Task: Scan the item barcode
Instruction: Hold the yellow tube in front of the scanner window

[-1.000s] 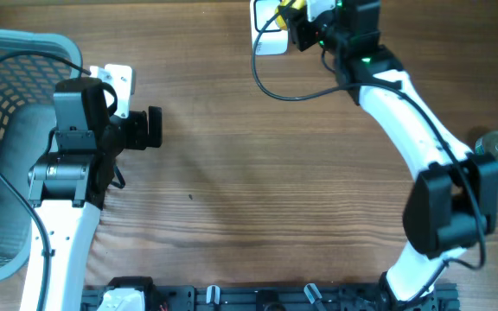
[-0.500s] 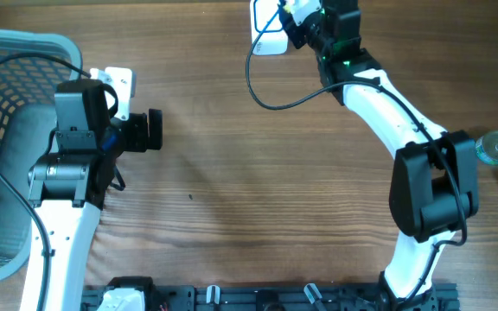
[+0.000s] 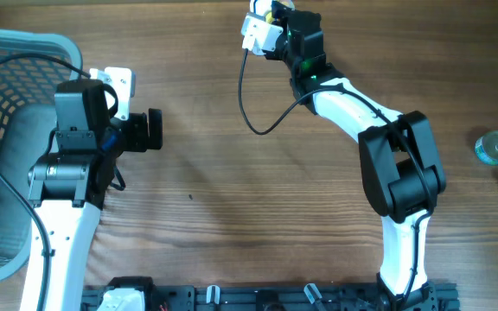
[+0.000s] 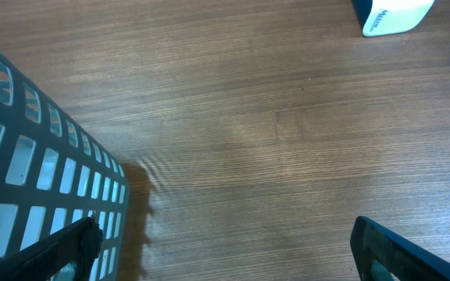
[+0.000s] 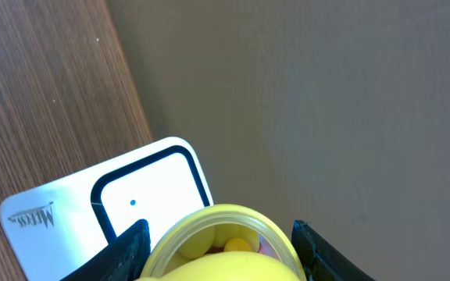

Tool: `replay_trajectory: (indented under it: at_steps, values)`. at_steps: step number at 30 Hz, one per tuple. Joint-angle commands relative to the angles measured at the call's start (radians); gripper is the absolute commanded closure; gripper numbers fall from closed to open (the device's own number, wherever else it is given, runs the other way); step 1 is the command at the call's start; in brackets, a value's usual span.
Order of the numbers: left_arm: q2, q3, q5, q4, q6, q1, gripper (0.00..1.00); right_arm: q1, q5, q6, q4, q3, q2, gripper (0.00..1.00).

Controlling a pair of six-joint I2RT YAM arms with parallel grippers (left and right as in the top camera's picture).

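Right arm stretched to the far bench (image 3: pixel 232 199) edge; right hand (image 5: pixel 219 261) pinches yellow tub (image 5: pixel 226 228) over white scanner (image 5: pixel 123 204). Left hand (image 3: pixel 150 130) spread wide beside basket (image 3: pixel 26 41); I see a grey bundle (image 3: pixel 11 186) inside.

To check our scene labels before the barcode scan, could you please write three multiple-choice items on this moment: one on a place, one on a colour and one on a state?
1. Where does the light blue plastic mesh basket stand?
A. at the left edge of the brown wooden table
B. at its right edge
C. at the middle of its far edge

2. What colour is the round plastic container held in the right gripper?
A. red
B. yellow
C. green

3. How is the left gripper?
A. shut on the basket
B. shut, holding nothing
C. open, holding nothing

Answers:
1 A, the overhead view shows it at the left edge.
2 B, the right wrist view shows it yellow.
3 C, its fingers stand wide apart over bare wood.
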Motion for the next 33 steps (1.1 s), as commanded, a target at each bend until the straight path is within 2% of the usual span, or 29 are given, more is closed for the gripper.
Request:
replay_trajectory:
  at_steps: [1, 15, 18, 28, 31, 33]
  values:
    - [0.004, -0.004, 0.012, -0.001, -0.014, 0.008, 0.0, 0.001, 0.019, -0.111, 0.02, 0.019, 0.018, 0.7]
    - [0.017, -0.004, 0.008, -0.019, -0.013, 0.008, 0.0, 0.049, -0.04, -0.196, 0.084, 0.019, 0.053, 0.67]
    - [0.023, -0.004, 0.008, -0.019, -0.013, 0.008, 0.0, 0.05, -0.044, -0.257, 0.087, 0.019, 0.082, 0.67]
    - [0.026, -0.004, -0.019, -0.02, -0.013, 0.008, 0.0, 0.051, -0.017, -0.244, 0.154, 0.019, 0.089, 0.69]
    - [0.026, -0.004, -0.023, -0.019, -0.013, 0.008, 0.0, 0.051, 0.018, -0.239, 0.146, 0.019, 0.039, 0.7]
    - [0.026, -0.004, -0.023, -0.02, -0.013, 0.008, 0.0, 0.05, 0.098, -0.16, 0.135, 0.019, -0.034, 0.71]
